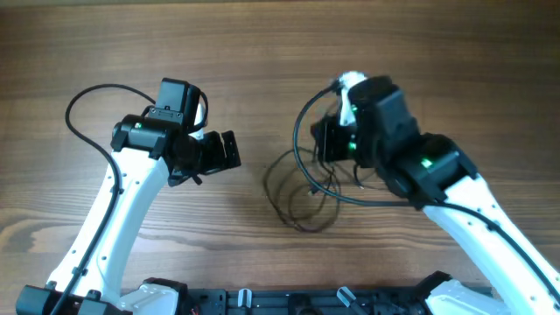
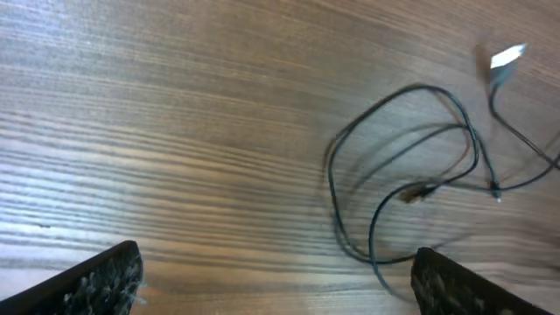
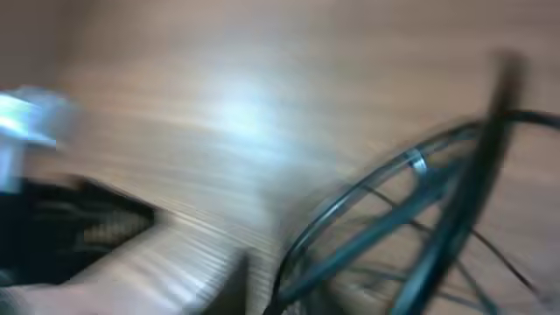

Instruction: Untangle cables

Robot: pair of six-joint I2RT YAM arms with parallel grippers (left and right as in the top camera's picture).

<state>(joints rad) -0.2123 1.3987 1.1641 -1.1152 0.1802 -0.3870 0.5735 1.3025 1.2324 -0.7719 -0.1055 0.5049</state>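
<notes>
A tangle of thin black cables (image 1: 302, 197) lies in loops on the wooden table between my arms. In the left wrist view the loops (image 2: 376, 219) lie ahead to the right, with a white plug (image 2: 507, 57) at the far right. My left gripper (image 1: 229, 150) is open and empty, left of the tangle; its fingertips (image 2: 280, 289) are spread wide above bare wood. My right gripper (image 1: 322, 144) is at the tangle's upper right and is nearly shut; the cable that arcs beside it is the right arm's own lead. The right wrist view is blurred; dark cable strands (image 3: 420, 201) cross close to the jaws (image 3: 289, 289).
The wooden table (image 1: 262, 52) extends around the tangle. The left arm's own black lead (image 1: 83, 105) loops at the far left. The arm bases (image 1: 289, 302) stand along the front edge.
</notes>
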